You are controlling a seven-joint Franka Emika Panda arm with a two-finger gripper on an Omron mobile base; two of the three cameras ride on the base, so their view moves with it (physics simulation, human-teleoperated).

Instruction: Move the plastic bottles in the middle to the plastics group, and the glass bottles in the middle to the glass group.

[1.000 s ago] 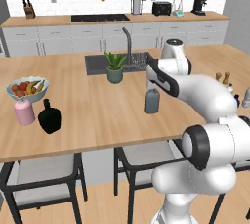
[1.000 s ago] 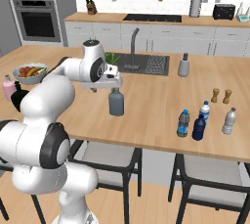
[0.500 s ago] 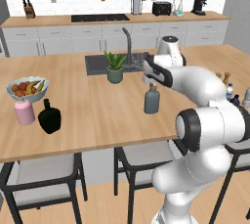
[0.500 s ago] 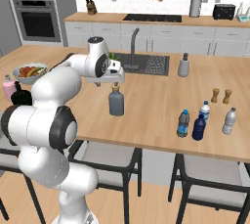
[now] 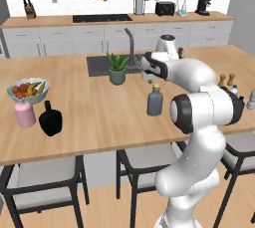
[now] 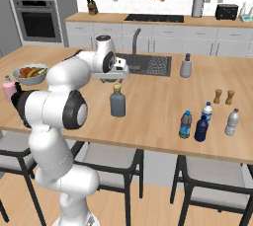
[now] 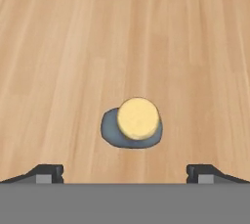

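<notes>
The grey-blue glass bottle (image 5: 155, 101) (image 6: 117, 103) with a tan cap (image 7: 138, 118) stands upright mid-counter. My gripper (image 5: 148, 75) (image 6: 118, 77) (image 7: 126, 174) hovers just above it, open, fingertips (image 7: 46, 173) spread wide, holding nothing. The navy plastic bottle (image 6: 201, 129) and the clear blue-labelled one (image 6: 185, 124) stand to the right, close to the plastics group: a small water bottle (image 6: 207, 111) and a pale greyish bottle (image 6: 231, 122). At the counter's left end stands the glass group, a pink bottle (image 5: 24, 114) and a squat black bottle (image 5: 50, 119).
A fruit bowl (image 5: 26, 89) sits behind the pink bottle. A potted plant (image 5: 117, 67) stands by the sink (image 6: 150, 64) and faucet. Two brown shakers (image 6: 223, 96) and a grey dispenser (image 6: 186, 66) are at the right. Stools stand under the near edge.
The arm's elbow has swung upward while the hand shifted only slightly and stayed above the grey-blue bottle. The bottle has not moved.
</notes>
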